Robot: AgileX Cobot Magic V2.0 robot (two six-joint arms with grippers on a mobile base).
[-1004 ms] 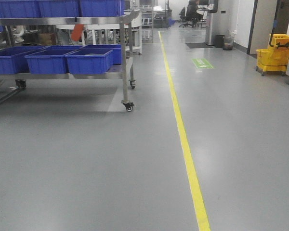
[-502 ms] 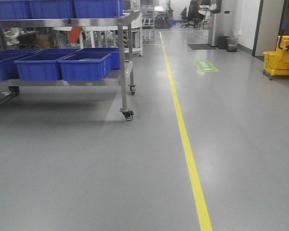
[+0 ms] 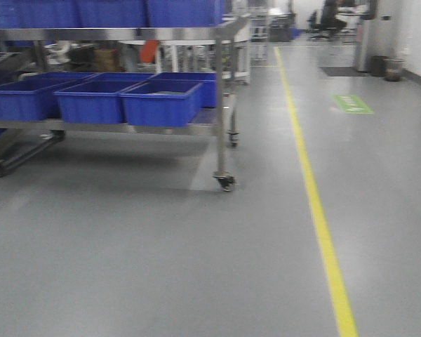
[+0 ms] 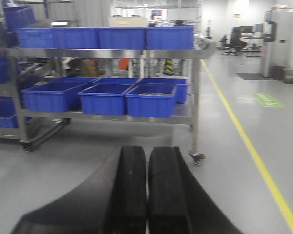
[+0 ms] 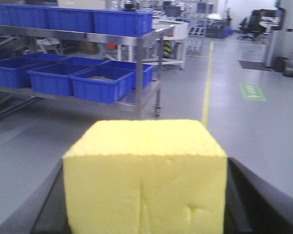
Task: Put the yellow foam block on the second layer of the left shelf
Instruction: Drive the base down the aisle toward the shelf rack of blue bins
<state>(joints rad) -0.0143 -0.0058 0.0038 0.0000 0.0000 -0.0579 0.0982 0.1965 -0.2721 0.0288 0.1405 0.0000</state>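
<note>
The yellow foam block (image 5: 145,175) fills the lower middle of the right wrist view, and my right gripper (image 5: 146,200) is shut on it, with a dark finger showing on either side. My left gripper (image 4: 147,168) is shut with nothing between its black pads. The steel wheeled shelf (image 3: 221,105) stands ahead on the left, apart from both grippers. Its lower layer (image 3: 196,130) carries blue bins (image 3: 161,102), and more blue bins (image 3: 182,10) sit on the layer above. The same shelf (image 4: 195,97) shows in the left wrist view and the shelf (image 5: 139,73) in the right wrist view.
A yellow floor line (image 3: 316,196) runs away to the right of the shelf. The shelf's caster (image 3: 225,182) sits at its near right corner. A green floor mark (image 3: 352,104) and a trash bin (image 3: 393,68) lie far right. Grey floor stretches in front.
The front view has swung left. The shelf now sits further right and larger in frame, and the yellow mop bucket has left the view.
</note>
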